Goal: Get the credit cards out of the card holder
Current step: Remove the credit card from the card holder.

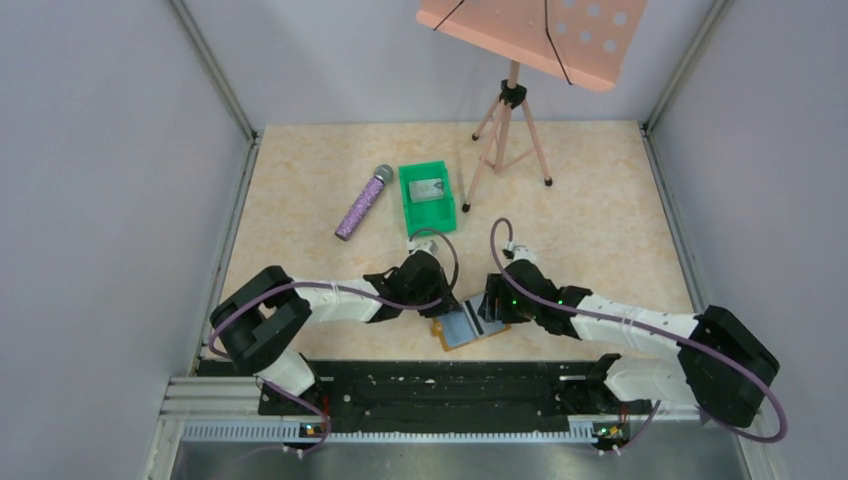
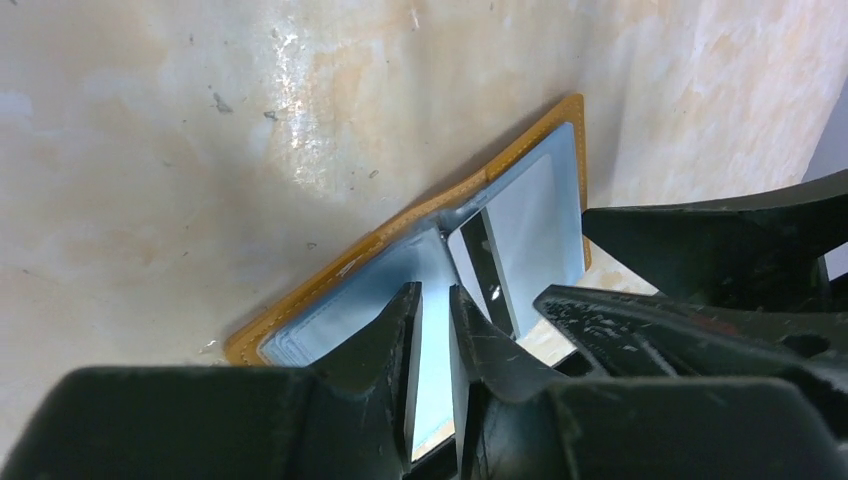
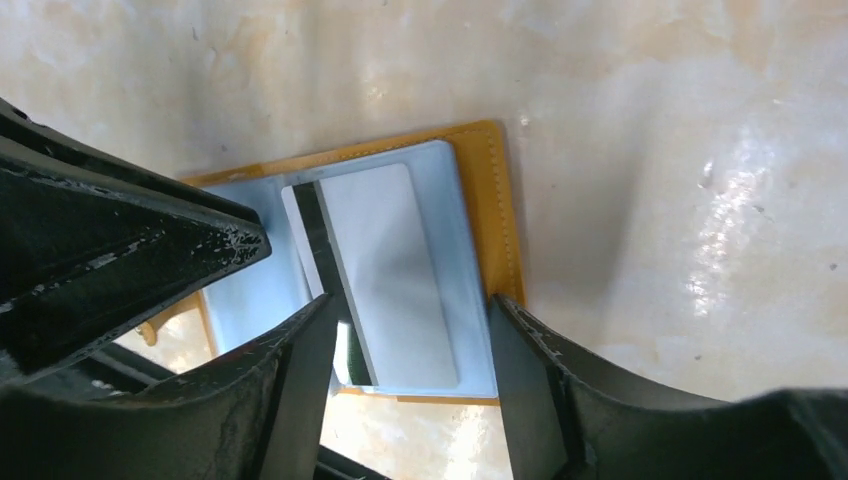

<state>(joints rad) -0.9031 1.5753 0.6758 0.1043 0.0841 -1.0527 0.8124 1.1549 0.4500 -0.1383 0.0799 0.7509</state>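
Far left, a purple mic [image 1: 362, 203] lies on the table [image 1: 600, 220]. Just right of it, the green bin [image 1: 427, 197] holds what looks like a grey card [image 1: 428, 188]. Both sit far back, well apart from the action.

Now the near edge. The left tool [image 2: 432, 295] is down on the holder [image 1: 465, 330] at its fold, fingers drawn almost together with only a slit between. Whether they pinch pocket material, I cannot tell. The holder lies open and flat, pale pockets up.

On its right half is a striped card [image 3: 390, 270], dark band along one long side; how deep it's tucked, I can't say. The right tool [image 3: 412, 300] straddles it, jaws spread wide, a finger on either side.

That card looks thin, stiff, light and slick. Lying flat, it offers little to grab, so the long edges or an exposed short end are the places to nip. The holder looks soft and light, and could lift with the card unless pinned.

Far right, the stand [image 1: 512, 130] is no obstacle. The real squeeze is the two tools crowding each other.
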